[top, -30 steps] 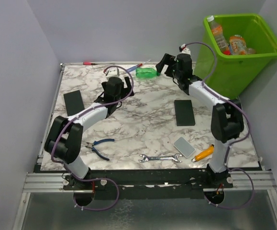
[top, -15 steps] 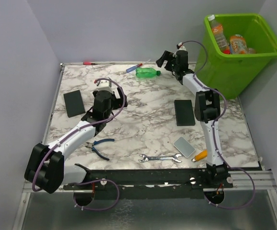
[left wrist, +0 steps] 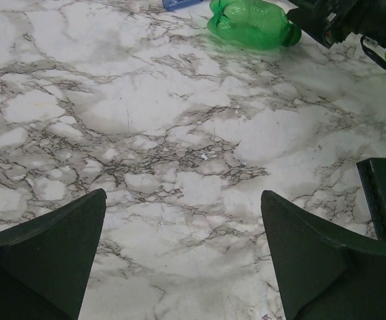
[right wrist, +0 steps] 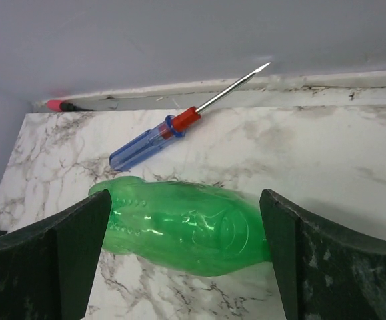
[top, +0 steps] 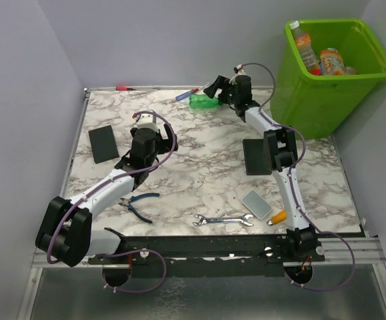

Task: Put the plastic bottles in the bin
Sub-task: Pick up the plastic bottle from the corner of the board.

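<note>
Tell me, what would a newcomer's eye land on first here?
The tall lime-green plastic bin beside the table's far right corner stands out, with several drink bottles inside. On the marble-patterned table, a crushed green plastic bottle lies near the far edge, and the right hand is poised at it with its fingers open. A blue-handled screwdriver lies just behind the bottle.
</note>
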Tool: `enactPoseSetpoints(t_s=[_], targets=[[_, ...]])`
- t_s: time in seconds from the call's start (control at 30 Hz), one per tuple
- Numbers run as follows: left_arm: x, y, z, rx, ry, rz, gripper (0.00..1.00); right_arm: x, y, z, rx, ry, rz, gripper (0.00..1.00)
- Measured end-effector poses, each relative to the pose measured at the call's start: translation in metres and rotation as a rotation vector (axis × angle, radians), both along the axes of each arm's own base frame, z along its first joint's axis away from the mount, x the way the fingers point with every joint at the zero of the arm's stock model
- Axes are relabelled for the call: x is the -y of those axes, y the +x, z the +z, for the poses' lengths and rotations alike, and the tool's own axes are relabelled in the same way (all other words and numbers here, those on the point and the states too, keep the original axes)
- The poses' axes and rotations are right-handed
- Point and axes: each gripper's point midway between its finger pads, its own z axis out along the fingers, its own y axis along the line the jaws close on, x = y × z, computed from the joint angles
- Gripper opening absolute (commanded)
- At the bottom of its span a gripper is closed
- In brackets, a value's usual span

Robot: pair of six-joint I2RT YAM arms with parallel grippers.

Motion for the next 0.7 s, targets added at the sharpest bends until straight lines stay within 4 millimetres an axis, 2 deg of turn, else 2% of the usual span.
enactPoseSetpoints(t_s=[0.1,0.23,0.43,0.53,0.7], targets=[[0.000,0.000,0.000,0.002,-0.001,0.000,0.98,-0.017,-0.010,-0.007,-0.004,0.001,0.033,0.95],[0.000,0.001,0.001,0.005,-0.007,0.002,0.98,-0.034,-0.033,-0.032,-0.051,-0.004,0.073,0.95],[-0.001,-0.005,-0.006,-0.012,-0.019,0.008,0.98,-0.047,-0.067,-0.032,-0.079,-0.029,0.112,0.95],[-0.003,-0.008,-0.010,-0.020,-0.025,0.011,0.98,-0.052,-0.076,-0.033,-0.076,-0.051,0.131,0.87],[-0.003,-0.010,-0.004,-0.008,-0.043,0.014,0.98,-0.053,-0.091,-0.037,-0.084,-0.085,0.152,0.68]])
